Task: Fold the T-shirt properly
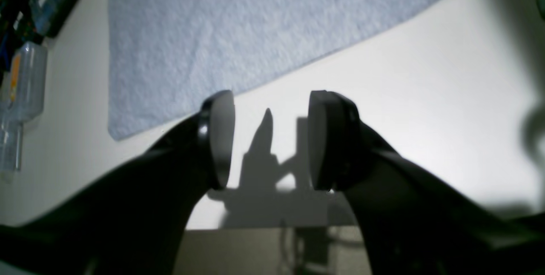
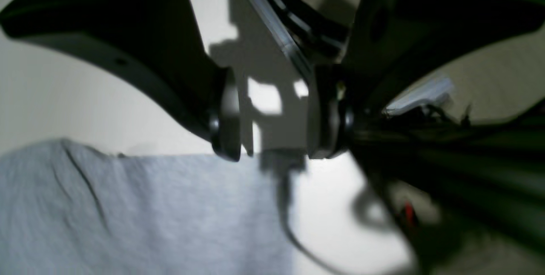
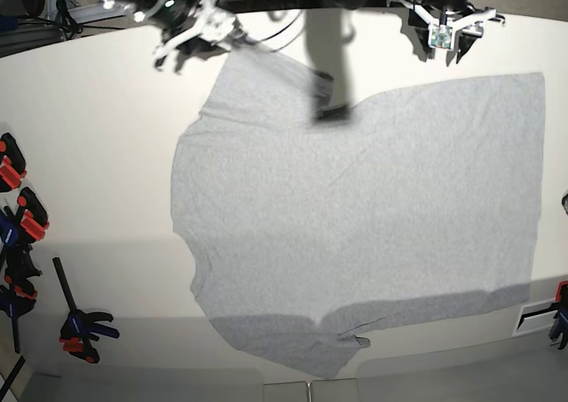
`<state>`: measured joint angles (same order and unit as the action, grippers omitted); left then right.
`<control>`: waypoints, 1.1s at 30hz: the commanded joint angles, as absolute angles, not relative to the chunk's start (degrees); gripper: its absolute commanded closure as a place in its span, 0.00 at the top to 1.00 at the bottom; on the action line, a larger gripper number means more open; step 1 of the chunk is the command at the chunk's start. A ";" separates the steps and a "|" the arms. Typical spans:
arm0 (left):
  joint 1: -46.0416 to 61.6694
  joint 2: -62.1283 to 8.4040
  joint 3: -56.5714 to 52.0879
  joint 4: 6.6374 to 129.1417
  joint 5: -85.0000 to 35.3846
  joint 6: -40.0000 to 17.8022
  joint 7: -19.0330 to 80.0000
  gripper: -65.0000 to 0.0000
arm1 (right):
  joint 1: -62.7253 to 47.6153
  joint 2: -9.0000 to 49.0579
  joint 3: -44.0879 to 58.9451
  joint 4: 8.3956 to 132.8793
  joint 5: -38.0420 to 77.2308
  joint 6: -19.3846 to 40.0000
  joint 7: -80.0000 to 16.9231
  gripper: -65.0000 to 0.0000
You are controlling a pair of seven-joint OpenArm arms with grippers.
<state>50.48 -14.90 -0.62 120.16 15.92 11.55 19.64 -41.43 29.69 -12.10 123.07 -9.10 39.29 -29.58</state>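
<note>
The T-shirt (image 3: 373, 216) lies spread flat on the white table, plain light-grey side up, one sleeve toward the near edge. My left gripper (image 3: 448, 40) hovers at the far right, just beyond the shirt's far edge. In the left wrist view the left gripper (image 1: 270, 138) stands open over bare table, with the T-shirt (image 1: 255, 28) ahead of its pads and nothing between them. My right gripper (image 3: 182, 47) hangs at the far left beside the shirt's far sleeve. In the right wrist view the right gripper (image 2: 276, 130) is open and empty, its tips just above the hem of the T-shirt (image 2: 149, 211).
Several black-and-orange clamps (image 3: 27, 216) line the table's left edge, and another clamp (image 3: 559, 313) sits at the right edge. A dark blurred shape (image 3: 328, 65) overlaps the shirt's far middle. A plastic bottle (image 1: 25, 79) and dark clutter stand past the table. A thin cable (image 2: 289, 224) trails near the right gripper.
</note>
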 commanded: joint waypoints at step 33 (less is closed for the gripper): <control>51.07 -16.38 -0.69 121.23 27.59 12.23 24.82 0.40 | -40.58 27.90 -26.70 125.75 -23.22 19.97 -35.00 0.52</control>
<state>50.46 -16.03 -0.47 120.16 26.85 11.46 25.76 -40.42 27.79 -26.68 124.88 -22.44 20.69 -35.99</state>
